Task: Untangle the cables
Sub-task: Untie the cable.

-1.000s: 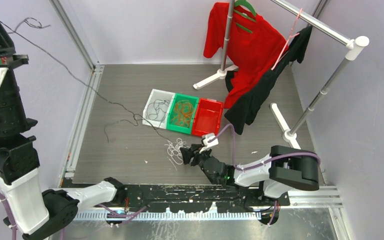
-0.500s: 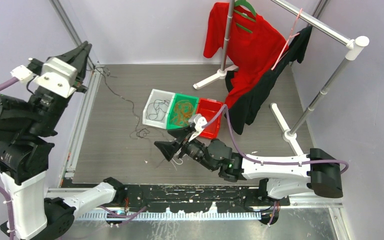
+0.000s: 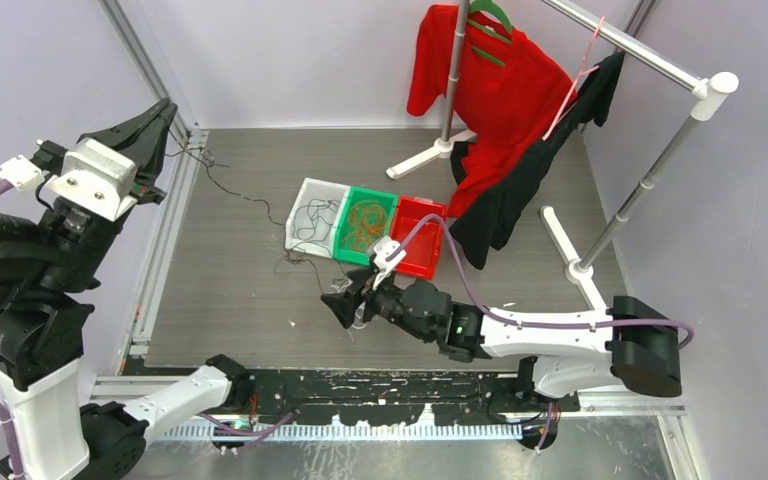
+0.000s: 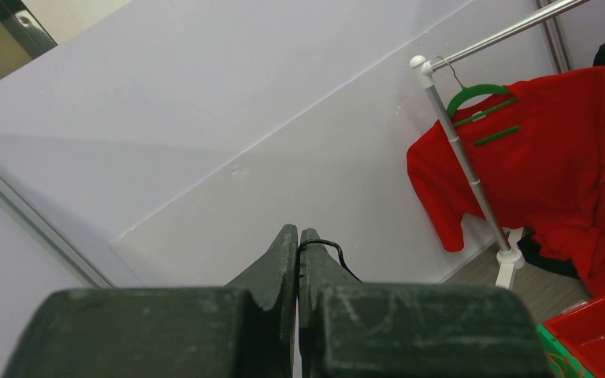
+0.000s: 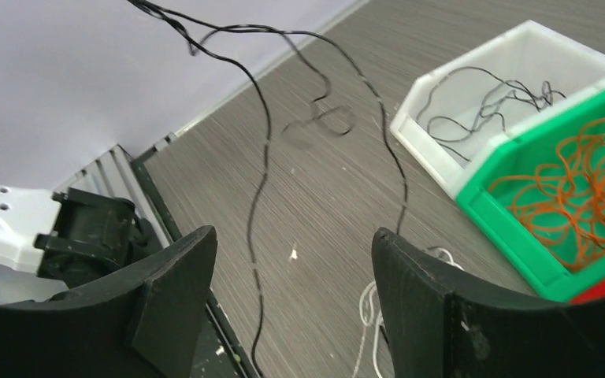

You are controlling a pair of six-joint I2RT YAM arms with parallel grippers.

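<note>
Right wrist view shows the open right claw point(image 5: 287, 252) framing the thin black curly cable point(image 5: 261, 181), which runs away toward the raised left claw point(image 4: 298, 234), pinched closed on it.

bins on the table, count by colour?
white bin: 1
green bin: 1
red bin: 1
total: 3
</note>
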